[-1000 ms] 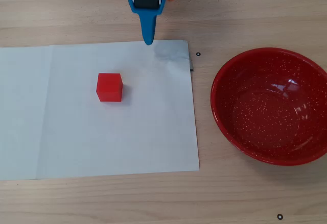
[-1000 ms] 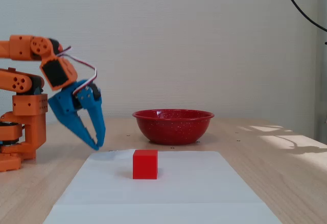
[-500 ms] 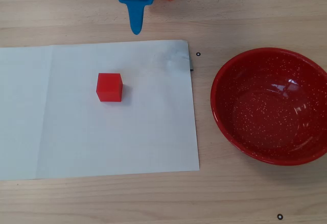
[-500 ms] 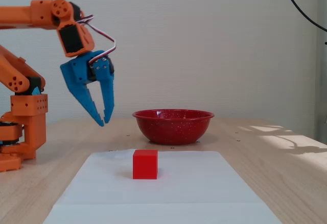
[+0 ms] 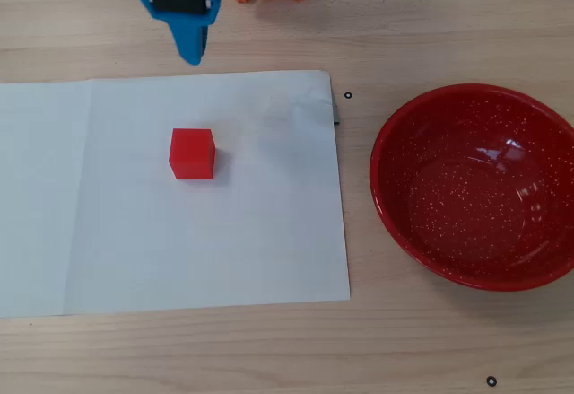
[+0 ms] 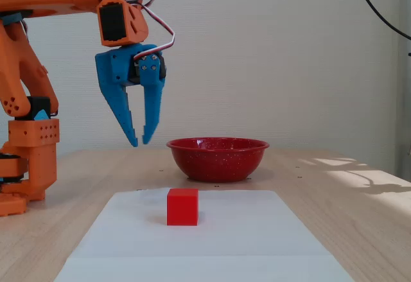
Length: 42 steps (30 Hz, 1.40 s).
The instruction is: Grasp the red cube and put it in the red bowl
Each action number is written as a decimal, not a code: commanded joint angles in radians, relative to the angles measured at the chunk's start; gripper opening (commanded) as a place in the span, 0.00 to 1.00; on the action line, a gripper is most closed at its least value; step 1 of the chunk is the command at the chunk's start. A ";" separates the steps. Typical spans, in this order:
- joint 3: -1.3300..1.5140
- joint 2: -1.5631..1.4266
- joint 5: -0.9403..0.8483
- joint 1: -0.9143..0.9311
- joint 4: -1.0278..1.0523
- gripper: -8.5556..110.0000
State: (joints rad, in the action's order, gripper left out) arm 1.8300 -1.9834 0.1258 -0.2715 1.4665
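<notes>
**Kid:** What are the blue fingers (image 6: 145, 112) doing?

**Helper:** In the fixed view they point down, high up in the air. The tips are a little bit apart, and nothing is between them. The gripper (image 6: 139, 142) holds nothing.

**Kid:** Can we see it from above too?

**Helper:** Yes. In the overhead view the gripper (image 5: 192, 53) pokes in from the top edge, over the bare wooden table (image 5: 421, 26), just past the paper's edge.

**Kid:** Where is the red cube (image 6: 182, 206)?

**Helper:** It sits flat on the white paper (image 6: 244, 237), below the fingers and closer to the camera. Nothing touches it. From above, the red cube (image 5: 192, 153) is near the middle of the white paper (image 5: 251, 250).

**Kid:** And the red bowl (image 5: 473, 186)?

**Helper:** It stands on the table to the right of the paper, well apart from the cube. In the fixed view the red bowl (image 6: 218, 158) is behind the paper. The orange arm (image 6: 38, 51) stands on the left.
</notes>
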 commanded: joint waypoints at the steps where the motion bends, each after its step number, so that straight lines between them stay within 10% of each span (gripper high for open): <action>1: -0.156 -0.014 0.035 -0.028 0.046 0.14; 19: -0.287 0.219 0.120 -0.084 0.130 0.54; 42: -0.273 0.466 0.206 -0.091 -0.075 0.61</action>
State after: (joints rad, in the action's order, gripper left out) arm 1.6521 -1.4665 0.3022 -0.3344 1.4097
